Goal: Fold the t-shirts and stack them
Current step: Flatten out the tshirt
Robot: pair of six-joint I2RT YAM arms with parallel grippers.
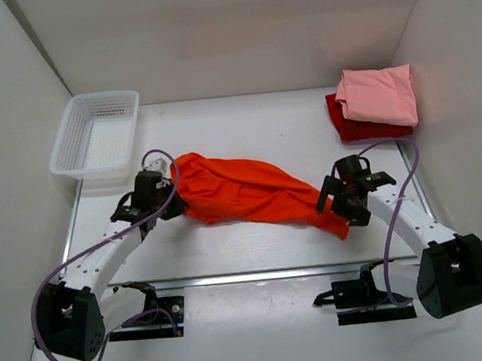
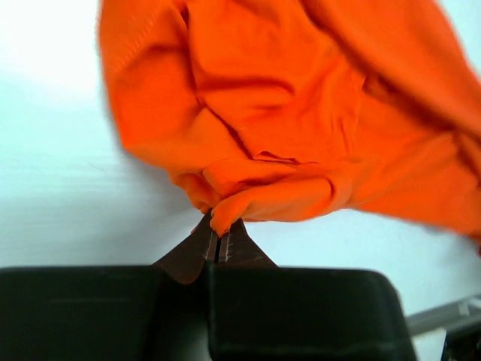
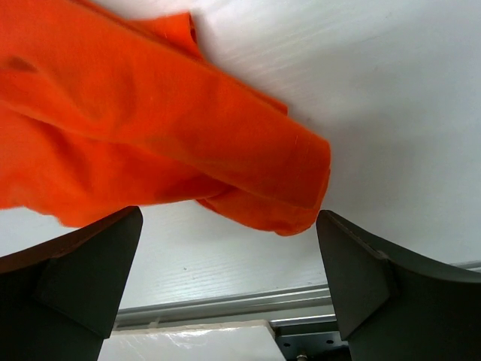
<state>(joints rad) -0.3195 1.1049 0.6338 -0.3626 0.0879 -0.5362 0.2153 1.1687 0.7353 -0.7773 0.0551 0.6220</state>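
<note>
The bright orange t-shirt lies bunched in a long strip across the middle of the table. My left gripper is shut on a fold at its left end; in the left wrist view the fingers pinch the orange cloth at my left gripper. My right gripper is open beside the shirt's right end and holds nothing; in the right wrist view the orange tip lies just ahead of my right gripper. A folded light pink shirt lies on a folded dark red shirt at the back right.
A white plastic mesh basket stands at the back left. White walls close in the table on three sides. A metal rail runs along the near edge between the arm bases.
</note>
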